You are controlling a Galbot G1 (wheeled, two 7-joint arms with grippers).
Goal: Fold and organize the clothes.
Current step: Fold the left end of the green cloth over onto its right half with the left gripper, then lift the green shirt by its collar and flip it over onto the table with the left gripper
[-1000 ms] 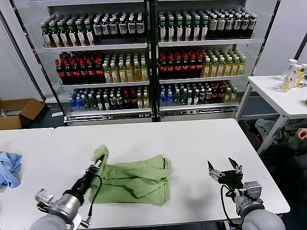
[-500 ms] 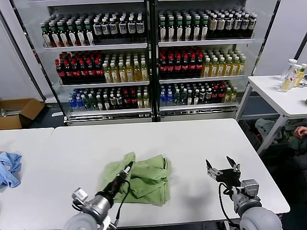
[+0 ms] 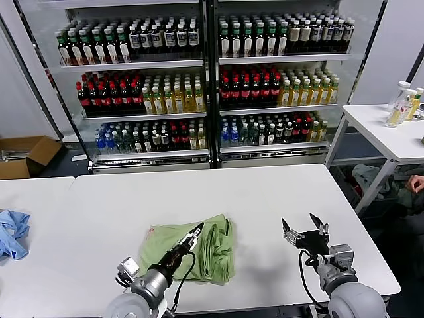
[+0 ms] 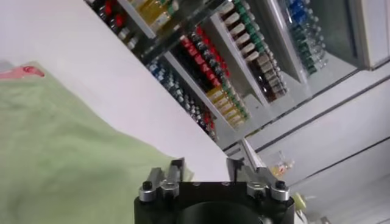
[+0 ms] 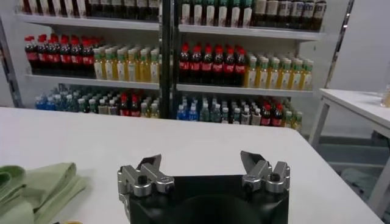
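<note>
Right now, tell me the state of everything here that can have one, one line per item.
Green shirt: folded into a compact stack, lying flat on the white table, a bit of red print showing at one corner.
Left tool: over the shirt, jaws parted, holding nothing.
Right tool: open, empty, above bare table beside the shirt.
Blue cloth: crumpled, unfolded, on the neighbouring table.
Cardboard box: flaps open.
</note>
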